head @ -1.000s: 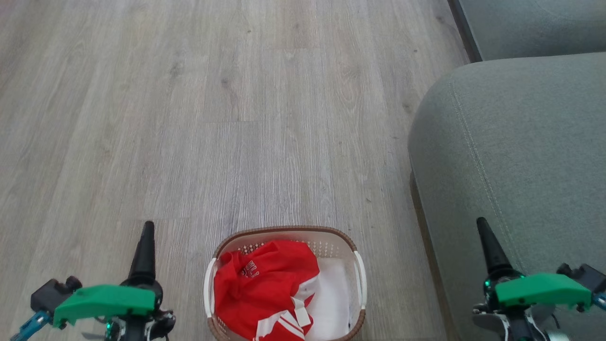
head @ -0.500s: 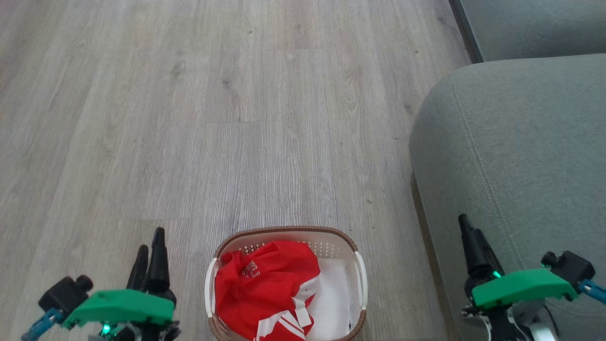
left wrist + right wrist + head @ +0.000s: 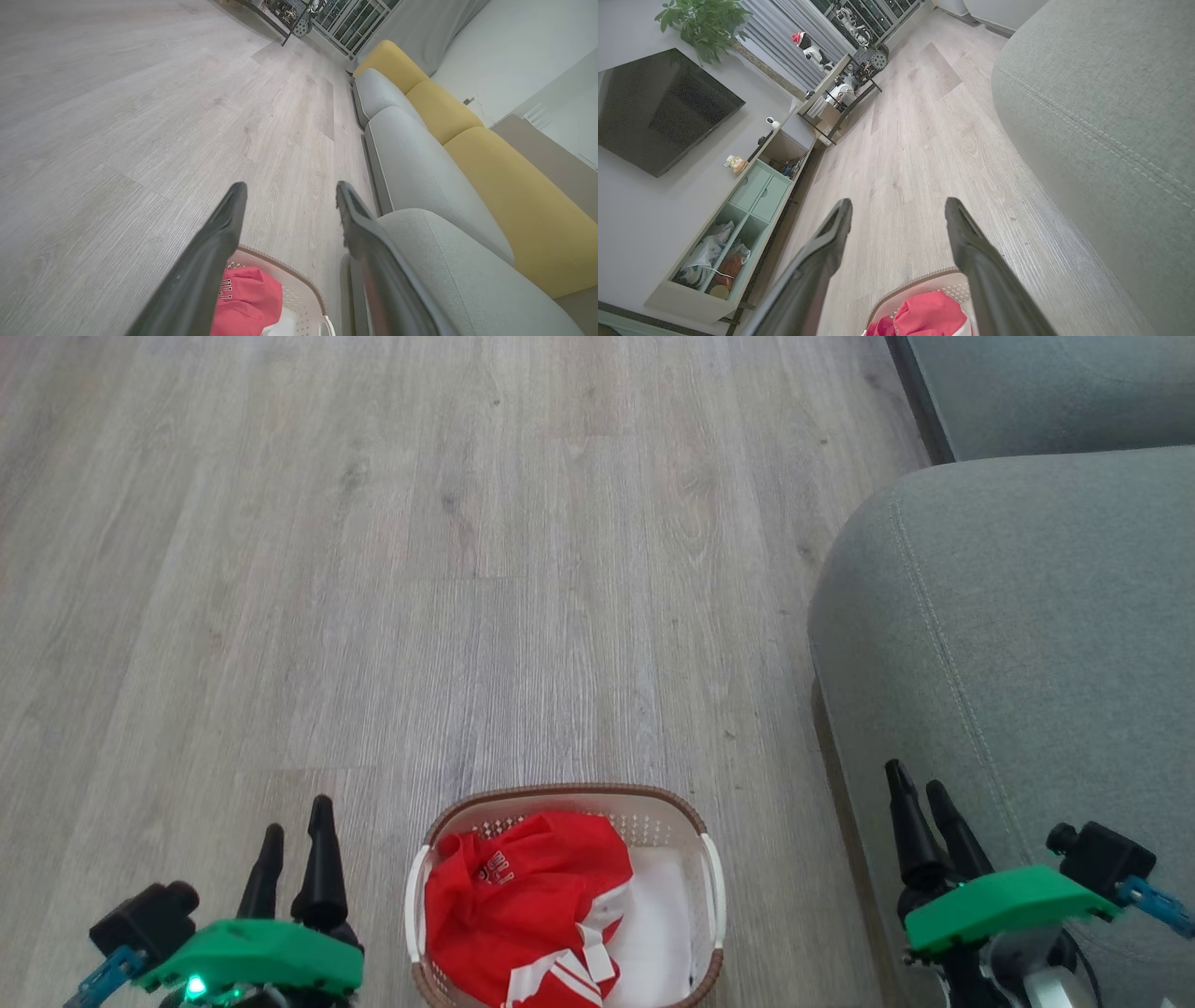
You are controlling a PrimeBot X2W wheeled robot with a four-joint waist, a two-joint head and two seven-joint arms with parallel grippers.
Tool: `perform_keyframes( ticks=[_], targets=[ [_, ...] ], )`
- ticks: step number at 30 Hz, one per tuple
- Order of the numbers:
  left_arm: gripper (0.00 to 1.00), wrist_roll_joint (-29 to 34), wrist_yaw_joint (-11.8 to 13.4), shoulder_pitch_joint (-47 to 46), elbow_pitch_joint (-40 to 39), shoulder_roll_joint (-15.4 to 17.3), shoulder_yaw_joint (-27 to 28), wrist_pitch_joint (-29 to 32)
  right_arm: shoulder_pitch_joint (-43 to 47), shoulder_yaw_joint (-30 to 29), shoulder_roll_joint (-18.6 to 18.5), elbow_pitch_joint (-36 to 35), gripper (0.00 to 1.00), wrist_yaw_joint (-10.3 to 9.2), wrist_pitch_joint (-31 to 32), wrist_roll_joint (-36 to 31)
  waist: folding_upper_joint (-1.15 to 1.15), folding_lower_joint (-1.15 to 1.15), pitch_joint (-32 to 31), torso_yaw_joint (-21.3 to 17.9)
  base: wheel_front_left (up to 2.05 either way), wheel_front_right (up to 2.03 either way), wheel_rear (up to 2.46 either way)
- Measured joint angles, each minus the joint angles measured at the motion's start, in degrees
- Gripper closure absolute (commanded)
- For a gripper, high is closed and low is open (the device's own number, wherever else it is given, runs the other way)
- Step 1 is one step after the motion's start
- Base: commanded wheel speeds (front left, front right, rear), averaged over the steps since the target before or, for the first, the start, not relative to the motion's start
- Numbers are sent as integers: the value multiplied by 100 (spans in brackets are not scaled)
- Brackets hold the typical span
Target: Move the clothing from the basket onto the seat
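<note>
The red clothing (image 3: 523, 905) with white stripes lies bunched in the cream basket (image 3: 563, 795) on the floor, low in the head view; its red fabric also shows in the left wrist view (image 3: 250, 298) and the right wrist view (image 3: 929, 317). A white sheet (image 3: 658, 924) lines the basket's right half. The grey-green seat (image 3: 1027, 644) stands to the right of the basket. My left gripper (image 3: 297, 823) hangs open to the left of the basket, nothing between its fingers (image 3: 219, 242). Over the seat's front edge my right gripper (image 3: 920, 789) is open and empty, fingers (image 3: 971, 252) spread.
Pale wood floor (image 3: 420, 569) stretches ahead of the basket. A second grey cushion (image 3: 1055, 387) sits beyond the seat, with yellow back cushions (image 3: 514, 196) behind. A TV (image 3: 658, 112) and a green shelf unit (image 3: 738, 224) line the left wall.
Both grippers have turned so that each now shows two separate fingers. The left one shifted right toward the basket, the right one shifted left. The clothing lies as before.
</note>
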Motion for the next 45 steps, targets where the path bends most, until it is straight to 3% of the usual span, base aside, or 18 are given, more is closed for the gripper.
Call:
perform_keyframes(
  ticks=[30, 45],
  targets=[
    [0, 2151, 386, 225, -482, 74, -305, -494, -11, 296, -2, -227, 0, 0, -533, -2036, 0, 0, -53, 48, 0, 0, 0],
    [0, 2930, 423, 310, -565, 74, -352, -739, -43, 408, -3, -311, 0, 0, -761, -2916, 0, 0, -55, 56, 0, 0, 0]
  ],
)
